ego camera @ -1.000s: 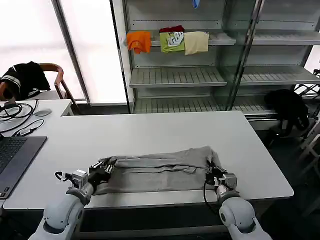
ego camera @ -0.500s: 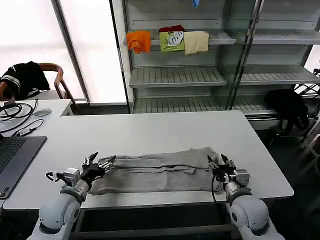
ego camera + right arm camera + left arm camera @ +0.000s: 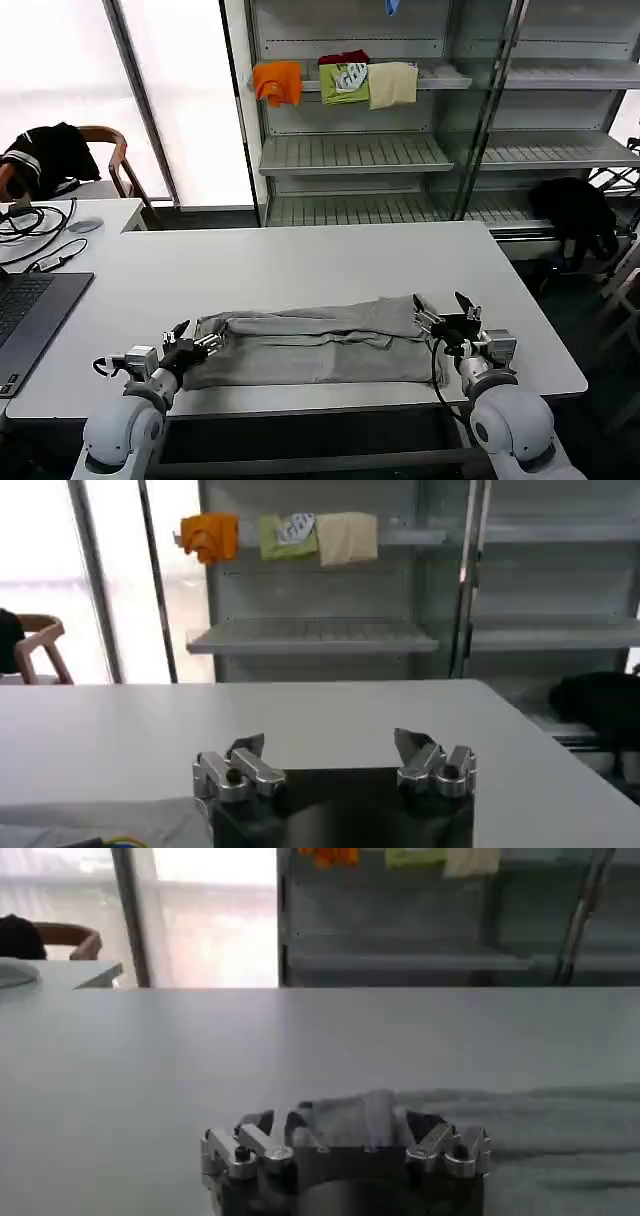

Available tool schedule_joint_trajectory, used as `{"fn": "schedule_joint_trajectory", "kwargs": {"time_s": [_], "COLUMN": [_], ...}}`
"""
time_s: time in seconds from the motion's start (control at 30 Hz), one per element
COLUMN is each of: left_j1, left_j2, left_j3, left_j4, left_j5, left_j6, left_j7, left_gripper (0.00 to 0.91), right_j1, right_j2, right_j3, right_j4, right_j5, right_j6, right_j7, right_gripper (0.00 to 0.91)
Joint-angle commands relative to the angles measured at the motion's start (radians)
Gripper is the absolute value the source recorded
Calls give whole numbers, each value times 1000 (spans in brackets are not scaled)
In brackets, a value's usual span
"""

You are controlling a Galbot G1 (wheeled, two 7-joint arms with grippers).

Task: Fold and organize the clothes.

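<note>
While the grey shirt [image 3: 318,345] lay lengthwise, left gripper [image 3: 196,345] spread at one end, right gripper [image 3: 448,318] spread at the other; the left is nearer.

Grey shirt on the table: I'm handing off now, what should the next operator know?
Left gripper: open, at the left end of the folded light grey soft shirt.
Right gripper: open, just off the shirt's right end, holding nothing.
The shirt lies as a long band near the front edge of the white table.
Done: lengthwise fold.
Left: fold it shorter and put it away.
</note>
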Motion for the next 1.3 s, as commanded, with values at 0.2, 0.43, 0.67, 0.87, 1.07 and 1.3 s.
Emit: {"fn": "schedule_joint_trajectory", "kwargs": {"time_s": [0.2, 0.43, 0.67, 0.87, 1.07, 1.3], "left_j1": [12, 18, 9, 9, -12, -16], "left_j2": [-22, -26, -23, -4, 114, 312], "left_j3": [-5, -10, -23, -63, -202, -371], "left_j4": [35, 45, 54, 59, 59, 102], "left_j5": [7, 4, -5, -20, -56, -94], "left_j6": [1, -2, -18, -35, -36, -35], "left_j7": [10, 30, 29, 34, 45, 59], "left_gripper": [30, 10, 0, 0, 0, 0], "right_j1": [3, 26, 41, 55, 61, 73], "right_j2": [-6, -4, -1, 0, 0, 6], "right_j3": [10, 6, -1, -7, -11, -21], "right_j4": [16, -2, -10, -18, -24, -31], "right_j5": [15, 23, 21, 21, 21, 19], "right_j6": [2, -1, -2, -5, -4, -4], "right_j7": [4, 10, 13, 15, 15, 15], "right_gripper": [907, 907, 907, 907, 907, 907]}}
